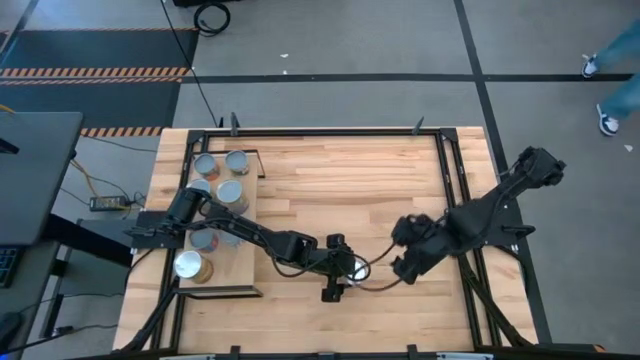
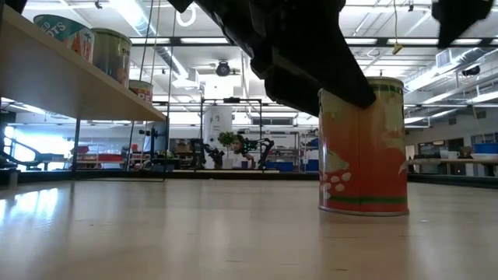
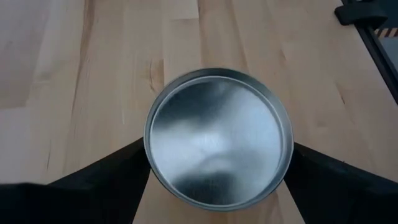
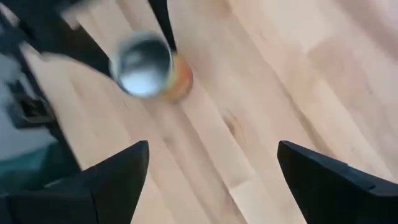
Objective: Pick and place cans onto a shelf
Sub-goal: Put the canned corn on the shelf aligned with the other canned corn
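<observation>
One can [image 3: 217, 137] with a silver top and orange sides [image 2: 363, 148] stands upright on its base on the striped tabletop, near the front middle. My left gripper [image 3: 219, 148] is open and reaches it from the table's left, slanting down, with a finger on either side of its top. My right gripper [image 4: 211, 149] hangs open above the bare tabletop just right of that can [image 4: 149, 65], with nothing between its fingers. Several more cans [image 1: 225, 190] stand on the shelf [image 1: 250, 240] at the left. My left gripper has one finger [image 3: 118, 174] and the other [image 3: 323, 177] beside the can's rim [image 3: 152, 155], on opposite sides. Whether either finger touches the can I cannot tell. The can stands upright with its base on the tabletop.
The shelf's board [image 2: 70, 85] stands raised on thin black legs at the table's left, with cans [image 2: 109, 50] on it. A black metal frame [image 1: 450, 160] runs along the table's edges. Bare tabletop [image 1: 350, 180] lies across the middle and far side.
</observation>
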Tool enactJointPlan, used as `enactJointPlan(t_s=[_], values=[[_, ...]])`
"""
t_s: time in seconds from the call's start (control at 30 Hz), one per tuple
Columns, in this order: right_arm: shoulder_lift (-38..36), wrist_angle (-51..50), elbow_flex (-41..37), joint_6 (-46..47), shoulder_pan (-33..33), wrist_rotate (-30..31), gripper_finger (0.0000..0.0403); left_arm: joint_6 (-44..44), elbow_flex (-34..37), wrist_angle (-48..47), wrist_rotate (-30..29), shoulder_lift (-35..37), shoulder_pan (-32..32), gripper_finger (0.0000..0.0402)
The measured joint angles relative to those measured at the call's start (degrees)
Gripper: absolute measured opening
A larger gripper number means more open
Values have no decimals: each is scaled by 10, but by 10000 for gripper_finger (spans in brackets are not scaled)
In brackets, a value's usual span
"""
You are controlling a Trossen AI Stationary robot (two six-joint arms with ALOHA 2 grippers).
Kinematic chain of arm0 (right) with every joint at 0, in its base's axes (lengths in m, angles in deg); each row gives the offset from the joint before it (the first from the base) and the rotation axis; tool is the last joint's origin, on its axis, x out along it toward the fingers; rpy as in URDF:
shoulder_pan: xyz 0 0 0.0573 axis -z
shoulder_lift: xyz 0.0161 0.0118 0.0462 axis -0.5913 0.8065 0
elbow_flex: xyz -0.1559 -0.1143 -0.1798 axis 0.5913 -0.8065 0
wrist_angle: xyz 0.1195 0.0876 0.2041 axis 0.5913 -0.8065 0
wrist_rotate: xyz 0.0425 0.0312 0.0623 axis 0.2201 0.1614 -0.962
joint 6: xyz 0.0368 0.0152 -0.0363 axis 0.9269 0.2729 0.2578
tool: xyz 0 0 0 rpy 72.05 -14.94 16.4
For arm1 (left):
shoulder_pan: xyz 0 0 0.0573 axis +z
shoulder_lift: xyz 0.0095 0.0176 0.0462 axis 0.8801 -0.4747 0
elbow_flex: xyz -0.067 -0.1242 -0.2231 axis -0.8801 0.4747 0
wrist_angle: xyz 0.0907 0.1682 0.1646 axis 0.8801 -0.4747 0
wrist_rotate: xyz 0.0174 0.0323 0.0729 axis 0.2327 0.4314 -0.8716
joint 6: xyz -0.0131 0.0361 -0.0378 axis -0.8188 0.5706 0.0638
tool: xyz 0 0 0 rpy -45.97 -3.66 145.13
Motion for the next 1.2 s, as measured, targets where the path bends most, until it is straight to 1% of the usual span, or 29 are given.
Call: enactJointPlan(t_s=[0.13, 0.27, 0.4, 0.6, 0.77, 0.87, 1.0, 1.1, 1.2], values=[[55, 48, -53, 9, -2, -16, 363, -1, 0, 3, 0, 0, -2, 346], [115, 129, -83, 20, 8, -7, 363, 0, 0, 3, 0, 0, -2, 346], [164, 219, -88, 11, 17, 19, 363, 3, 0, 9, 0, 0, -2, 346], [199, 289, -85, 3, 25, 32, 363, 4, 0, 17, -2, -5, -2, 346], [189, 277, -85, 3, 25, 29, 363, 14, 0, 5, 1, -7, -1, 345], [165, 261, -85, 5, 20, 25, 363, 15, -1, -17, 2, -6, -2, 332], [121, 225, -85, 15, 11, 24, 363, 13, -2, -37, 2, -2, -1, 310], [83, 198, -85, 26, 4, 24, 363, 10, 0, -55, 0, 11, -1, 310], [40, 175, -85, 33, -3, 33, 363, 6, 0, -78, -7, 45, -1, 314]])
